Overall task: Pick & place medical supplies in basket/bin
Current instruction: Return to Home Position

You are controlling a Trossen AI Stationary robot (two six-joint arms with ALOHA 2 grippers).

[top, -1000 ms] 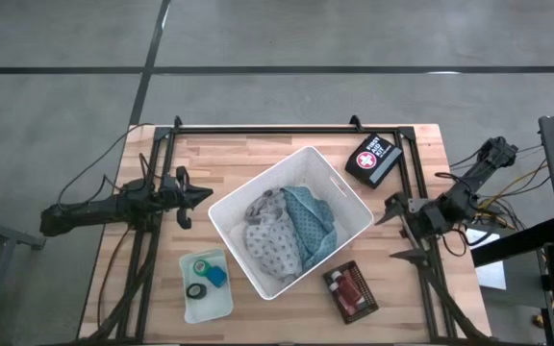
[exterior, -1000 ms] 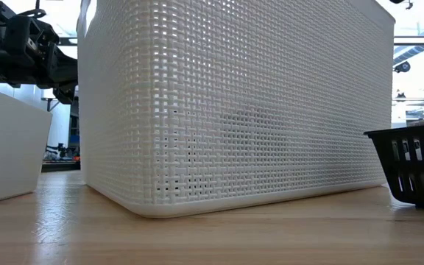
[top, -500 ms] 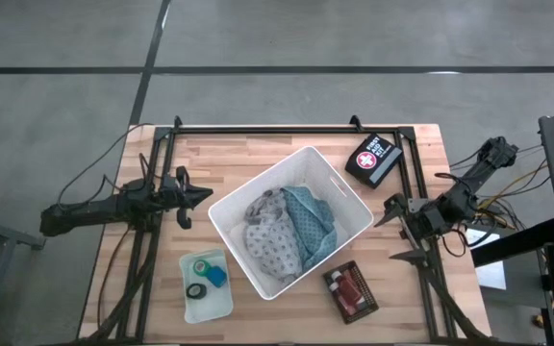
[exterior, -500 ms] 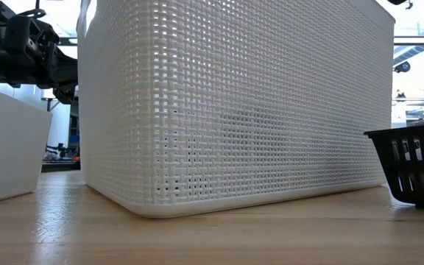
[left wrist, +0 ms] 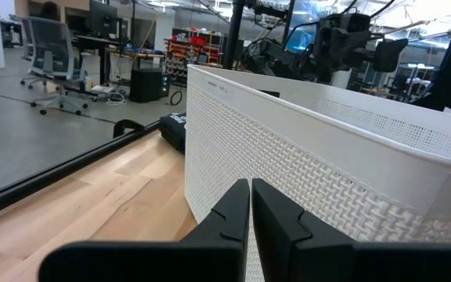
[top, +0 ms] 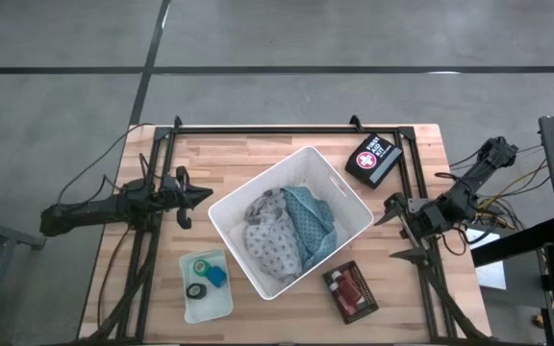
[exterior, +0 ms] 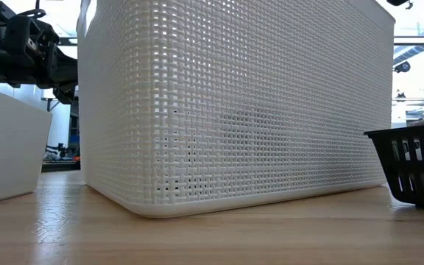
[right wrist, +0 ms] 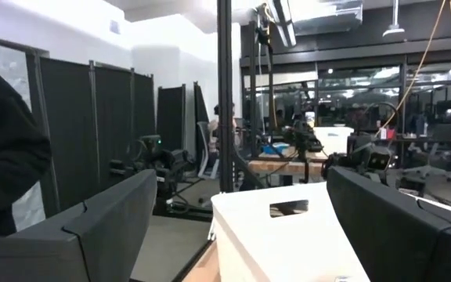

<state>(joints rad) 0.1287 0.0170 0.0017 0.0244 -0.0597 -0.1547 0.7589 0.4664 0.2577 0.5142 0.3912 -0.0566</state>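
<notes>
The white bin (top: 289, 219) stands askew at the table's middle, with a grey and a teal cloth (top: 291, 231) lying inside it; it fills the low view (exterior: 234, 103). My left gripper (top: 207, 196) hovers level at the bin's left corner, shut and empty; the left wrist view shows it (left wrist: 250, 205) facing the bin wall (left wrist: 327, 157). My right gripper (top: 394, 231) stands open and empty right of the bin, its fingers (right wrist: 92, 227) wide apart in the right wrist view.
A black first-aid pouch (top: 373, 160) lies at the far right. A dark mesh tray with red items (top: 350, 291) sits near the front right. A translucent tray (top: 206, 284) with tape rolls lies front left. A dark sleeve (right wrist: 2, 149) shows beyond the table.
</notes>
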